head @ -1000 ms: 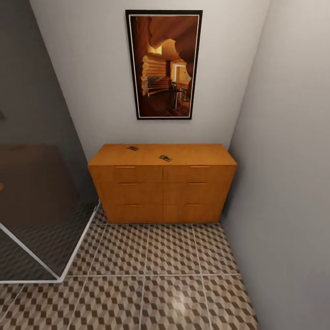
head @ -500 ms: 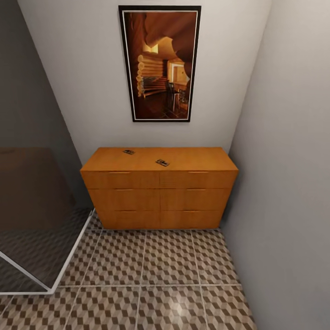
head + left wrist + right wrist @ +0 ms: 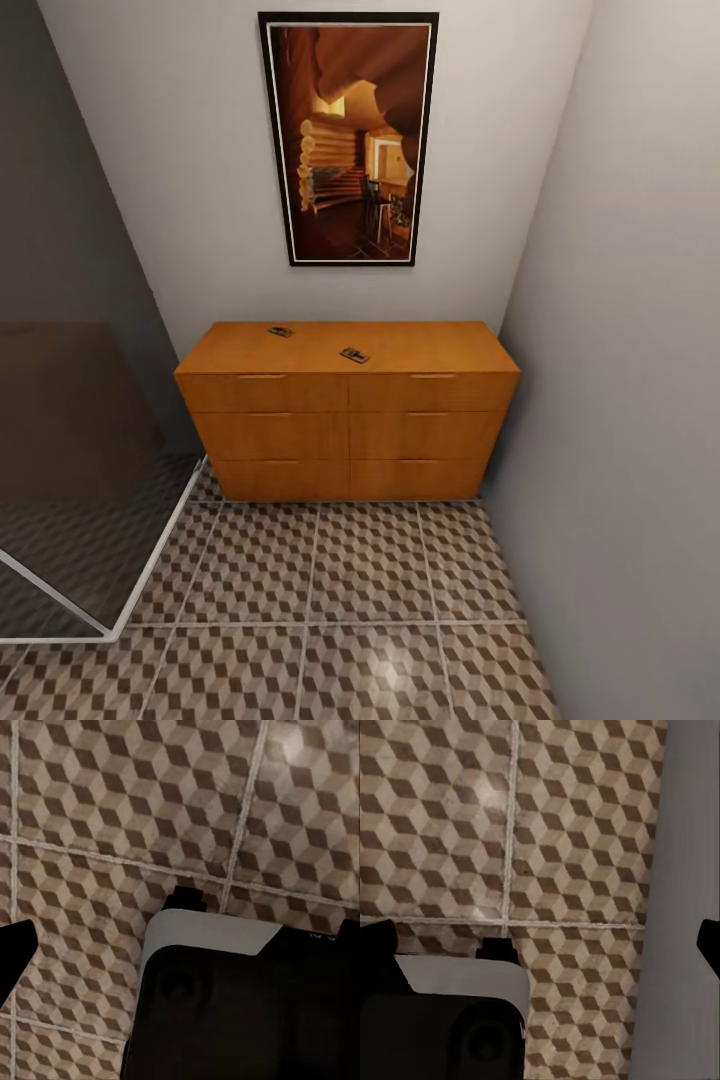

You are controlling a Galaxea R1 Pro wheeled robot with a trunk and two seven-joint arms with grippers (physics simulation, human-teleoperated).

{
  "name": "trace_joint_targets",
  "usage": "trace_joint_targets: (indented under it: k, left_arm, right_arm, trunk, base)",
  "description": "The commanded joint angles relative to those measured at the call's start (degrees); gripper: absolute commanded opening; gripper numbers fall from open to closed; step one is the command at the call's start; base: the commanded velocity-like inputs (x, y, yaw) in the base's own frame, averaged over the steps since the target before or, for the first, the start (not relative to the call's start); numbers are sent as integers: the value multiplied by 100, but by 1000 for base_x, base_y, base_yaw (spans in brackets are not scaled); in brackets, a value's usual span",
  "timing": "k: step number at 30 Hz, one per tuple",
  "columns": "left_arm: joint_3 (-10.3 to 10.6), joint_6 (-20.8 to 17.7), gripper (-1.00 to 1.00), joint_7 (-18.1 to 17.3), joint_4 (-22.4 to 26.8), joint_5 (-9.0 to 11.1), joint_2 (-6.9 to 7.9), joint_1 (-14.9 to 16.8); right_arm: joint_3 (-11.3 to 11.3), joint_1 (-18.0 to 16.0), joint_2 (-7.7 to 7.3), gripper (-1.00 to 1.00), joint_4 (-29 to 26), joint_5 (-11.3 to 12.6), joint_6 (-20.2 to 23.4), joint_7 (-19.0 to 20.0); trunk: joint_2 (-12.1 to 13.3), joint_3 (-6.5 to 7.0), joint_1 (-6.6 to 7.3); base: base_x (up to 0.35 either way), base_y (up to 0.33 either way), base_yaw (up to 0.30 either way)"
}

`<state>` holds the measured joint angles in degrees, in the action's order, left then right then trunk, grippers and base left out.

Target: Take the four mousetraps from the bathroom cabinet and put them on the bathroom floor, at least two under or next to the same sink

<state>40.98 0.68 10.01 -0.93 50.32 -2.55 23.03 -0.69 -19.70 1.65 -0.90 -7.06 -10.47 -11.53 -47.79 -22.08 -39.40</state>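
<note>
The orange-brown cabinet (image 3: 348, 420) stands against the far wall in the head view, all its drawers closed. Two small dark mousetraps lie on its top, one near the back left (image 3: 281, 331) and one near the middle (image 3: 354, 355). Cube-patterned bathroom floor (image 3: 330, 600) stretches from the cabinet toward me. The sink is out of view. In the left wrist view my left gripper (image 3: 184, 937) hangs open over the tiles, its dark fingertips (image 3: 16, 949) wide apart. My right gripper (image 3: 544, 941) is likewise open above the floor, with a fingertip (image 3: 375, 945) at the frame's edge.
A dark glass partition with a white base rail (image 3: 150, 570) closes off the left side. A grey wall (image 3: 620, 400) runs along the right, next to the cabinet. A framed picture (image 3: 348, 140) hangs above the cabinet. Part of my own base (image 3: 225, 945) shows below the left gripper.
Over the last second the camera shifted, so the cabinet sits slightly lower and larger in the view; in the last half second it held still. The mousetraps have not moved.
</note>
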Motion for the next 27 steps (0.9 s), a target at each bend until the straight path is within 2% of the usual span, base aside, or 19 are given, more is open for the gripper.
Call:
trace_joint_targets:
  k: [1, 4, 5, 7, 8, 11, 12, 14, 16, 18, 24, 27]
  left_arm:
    - [4, -2, 100, 3, 120, -12, -7, 0]
    - [10, -9, 100, 23, 409, -31, 11, 21]
    - [11, -15, 100, 31, 533, -37, 25, 34]
    - [13, -40, 100, 61, 950, -48, 100, 93]
    - [14, -63, 100, 89, 1227, -51, 161, 174]
    - [11, -137, 100, 176, 1582, -54, 215, 386]
    - [10, -363, 100, 347, 1784, -55, 209, 604]
    - [8, -741, 100, 620, 2006, -56, 141, 906]
    - [4, -1065, 100, 883, 2210, -56, 72, 1178]
    - [2, -1214, 100, 1025, 2369, -57, 43, 1311]
    - [-1, -1445, 100, 1286, 3052, -57, 14, 1501]
    - [-2, -1555, 100, 1397, 3580, -62, 37, 1567]
  right_arm:
    - [0, -75, -1, 100, -203, -1, 232, -22]
    - [-14, -190, 9, 100, -555, -10, 731, -50]
    - [-25, -271, 13, 100, -819, -34, 1133, -70]
    - [-32, -364, 15, 100, -1106, -80, 1543, -98]
    - [-35, -473, 12, 100, -1414, -134, 1921, -136]
    - [-36, -647, 3, 100, -1856, -187, 2392, -183]
    - [-36, -760, 4, 100, -2156, -218, 2713, -202]
    - [-36, -872, 11, 100, -2512, -244, 3064, -219]
    - [-36, -931, 17, 100, -2855, -253, 3284, -225]
    - [-36, -953, 21, 100, -3091, -253, 3376, -224]
    - [-36, -982, 25, 100, -3811, -240, 3602, -204]
    - [-41, -988, 27, 100, -4357, -232, 3932, -197]
  trunk:
    - [0, 0, 0]
    - [0, 0, 0]
    - [0, 0, 0]
    - [0, 0, 0]
    - [0, 0, 0]
    - [0, 0, 0]
    - [0, 0, 0]
    - [0, 0, 0]
    - [0, 0, 0]
    - [0, 0, 0]
    - [0, 0, 0]
    - [0, 0, 0]
  base:
    - [0, 0, 0]
    - [0, 0, 0]
    - [0, 0, 0]
    - [0, 0, 0]
    - [0, 0, 0]
    - [0, 0, 0]
    - [0, 0, 0]
    - [0, 0, 0]
    - [0, 0, 0]
    - [0, 0, 0]
    - [0, 0, 0]
    - [0, 0, 0]
